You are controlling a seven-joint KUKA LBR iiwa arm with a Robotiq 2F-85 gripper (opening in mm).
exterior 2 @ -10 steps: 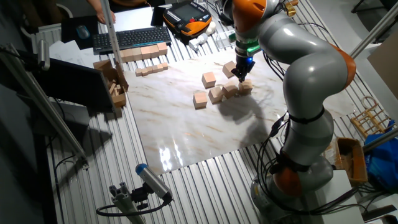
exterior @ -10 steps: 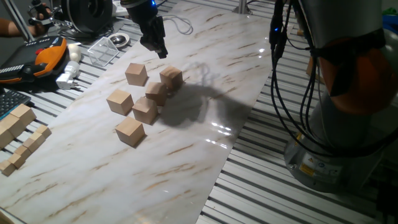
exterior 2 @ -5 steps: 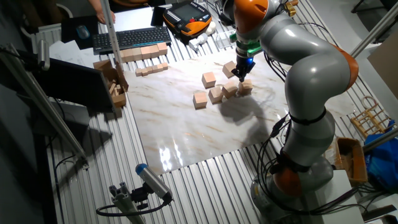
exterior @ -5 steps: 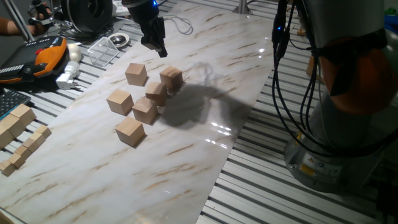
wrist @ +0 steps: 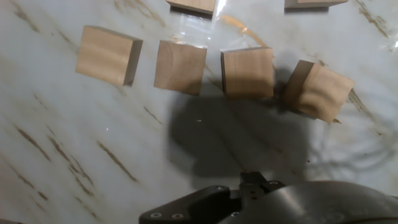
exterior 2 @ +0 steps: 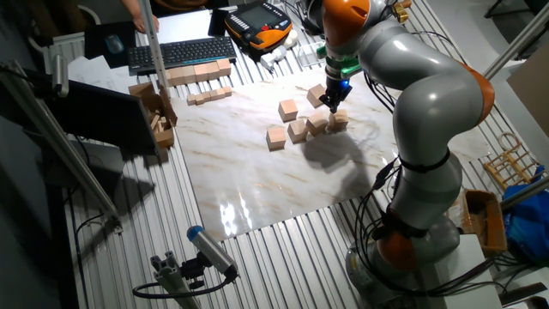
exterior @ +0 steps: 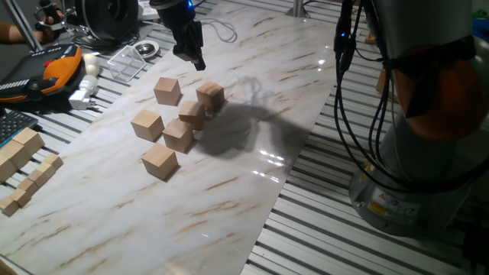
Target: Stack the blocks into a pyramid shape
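Note:
Six tan wooden cubes lie apart in a loose cluster on the marble board [exterior: 229, 198], none stacked. In one fixed view they are the far-left one [exterior: 167, 90], the far-right one [exterior: 210, 95], one [exterior: 192, 114], one [exterior: 147, 124], one [exterior: 178, 135] and the nearest one [exterior: 160, 161]. My gripper [exterior: 195, 59] hangs above the board just behind the cluster, fingers together and holding nothing. It also shows in the other fixed view [exterior 2: 333, 103]. The hand view shows a row of cubes [wrist: 180, 66] below and only the gripper body [wrist: 252, 196].
Smaller pale wooden pieces [exterior: 27, 164] lie at the board's left edge. An orange pendant [exterior: 53, 69], a clear plastic tray [exterior: 126, 61] and a keyboard [exterior 2: 176, 53] sit behind. The robot base [exterior: 412, 176] and cables stand at the right.

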